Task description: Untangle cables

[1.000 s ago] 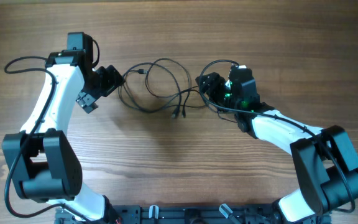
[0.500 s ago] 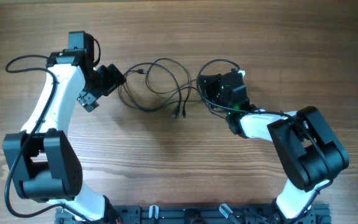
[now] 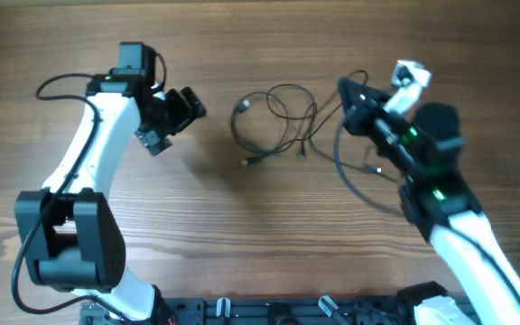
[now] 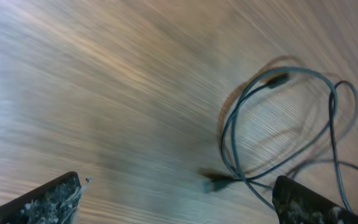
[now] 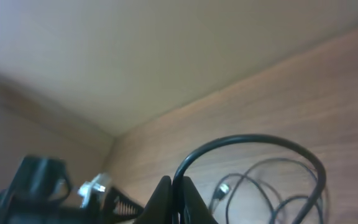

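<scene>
Both arms are standing elsewhere than a second earlier. Overhead, the right gripper [image 3: 347, 92], previously low at the right edge of the tangle with its jaws partly apart, is now rising toward the camera with its jaws together. The left gripper [image 3: 181, 125] is sitting further right, and the tangle is lying displaced to the right on the brown wood-grain table [image 3: 242, 235]. The thin black flexible cables with small connector plugs [image 3: 283, 126] are lying between the two grippers, looping over one another, with one strand running up to the right gripper. The left gripper is hanging just left of the pile, jaws wide apart and touching nothing.

From the left wrist, we are looking through motion blur past the spread fingers of the left gripper [image 4: 176, 186] at the cables [image 4: 277, 79], which are lying ahead on bare wood in overlapping loops.

From the right wrist, the right gripper [image 5: 174, 196] is clamping one black strand [image 5: 253, 138], which is arching away from its closed fingertips. The remaining cables [image 5: 263, 190] are resting on the table [image 5: 328, 93] below.

We are judging the task as early: one strand is being drawn out, while the loops are crossing and all of the separating is remaining.
</scene>
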Controlling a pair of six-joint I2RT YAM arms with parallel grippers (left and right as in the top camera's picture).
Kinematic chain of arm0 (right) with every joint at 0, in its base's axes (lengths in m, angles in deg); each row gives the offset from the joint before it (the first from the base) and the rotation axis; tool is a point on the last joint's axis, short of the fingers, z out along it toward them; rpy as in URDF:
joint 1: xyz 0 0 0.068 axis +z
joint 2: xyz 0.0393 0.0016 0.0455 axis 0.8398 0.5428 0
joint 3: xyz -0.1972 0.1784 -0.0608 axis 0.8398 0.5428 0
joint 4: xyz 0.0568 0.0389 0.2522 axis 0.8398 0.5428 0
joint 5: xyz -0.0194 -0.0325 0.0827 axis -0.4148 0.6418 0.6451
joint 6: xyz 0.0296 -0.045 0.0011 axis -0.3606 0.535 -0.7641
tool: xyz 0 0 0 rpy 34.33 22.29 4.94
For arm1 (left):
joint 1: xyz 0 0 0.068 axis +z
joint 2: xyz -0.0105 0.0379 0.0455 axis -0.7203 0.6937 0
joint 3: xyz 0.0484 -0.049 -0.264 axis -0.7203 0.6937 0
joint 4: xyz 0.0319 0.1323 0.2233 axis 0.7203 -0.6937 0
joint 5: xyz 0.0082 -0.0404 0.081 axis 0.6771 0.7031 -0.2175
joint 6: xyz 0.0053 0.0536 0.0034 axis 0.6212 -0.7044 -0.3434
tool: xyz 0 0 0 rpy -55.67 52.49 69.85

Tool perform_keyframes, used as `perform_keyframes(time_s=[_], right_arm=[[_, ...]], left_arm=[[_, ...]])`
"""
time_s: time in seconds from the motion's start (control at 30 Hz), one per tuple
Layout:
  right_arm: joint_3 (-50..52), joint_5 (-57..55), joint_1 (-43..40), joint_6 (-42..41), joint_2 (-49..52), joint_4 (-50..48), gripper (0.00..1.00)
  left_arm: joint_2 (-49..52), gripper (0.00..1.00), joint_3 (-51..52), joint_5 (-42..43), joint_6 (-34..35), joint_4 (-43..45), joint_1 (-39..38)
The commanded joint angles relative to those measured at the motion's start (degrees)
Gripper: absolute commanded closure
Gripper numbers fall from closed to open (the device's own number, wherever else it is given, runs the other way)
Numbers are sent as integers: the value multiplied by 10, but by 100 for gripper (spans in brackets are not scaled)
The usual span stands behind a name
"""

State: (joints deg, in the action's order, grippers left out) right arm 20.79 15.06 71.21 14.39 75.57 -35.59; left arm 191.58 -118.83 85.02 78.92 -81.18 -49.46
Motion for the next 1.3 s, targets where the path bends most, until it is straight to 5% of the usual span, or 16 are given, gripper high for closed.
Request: perform_keyframes(time_s=[0.0, 0.1, 0.2, 0.3, 0.47, 0.87, 0.93, 0.97, 1.0, 1.1, 1.2, 1.27], right_arm=[[0, -4, -1, 74, -82, 30, 96], [0, 23, -1, 167, -145, 23, 96], [0, -149, -2, 108, -189, 16, 96], [0, -124, -2, 121, -205, 7, 96], [0, 37, -2, 240, -205, 119, 96], [0, 113, -2, 254, -205, 168, 96], [0, 113, -2, 254, -205, 179, 96], [0, 113, -2, 254, -205, 186, 95], [0, 113, -2, 254, -205, 195, 96], [0, 113, -2, 248, -205, 225, 96], [0, 113, -2, 233, -205, 252, 95], [0, 113, -2, 233, -205, 271, 96]], left_arm=[[-10, 0, 1, 22, 3, 28, -45], [-10, 0, 1, 22, 3, 54, -92], [-10, 0, 1, 22, 3, 64, -127], [-10, 0, 1, 24, 0, 87, -139], [-10, 0, 1, 291, -141, 264, -141], [116, 0, 1, 297, 123, 372, -303], [143, 13, 1, 297, 157, 367, -307], [156, 36, 1, 297, 177, 374, -307], [165, 43, 1, 298, 190, 387, -307], [173, 45, 1, 295, 217, 448, -317], [173, 35, 1, 253, 259, 465, -333], [177, 45, 1, 234, 259, 466, -351]])
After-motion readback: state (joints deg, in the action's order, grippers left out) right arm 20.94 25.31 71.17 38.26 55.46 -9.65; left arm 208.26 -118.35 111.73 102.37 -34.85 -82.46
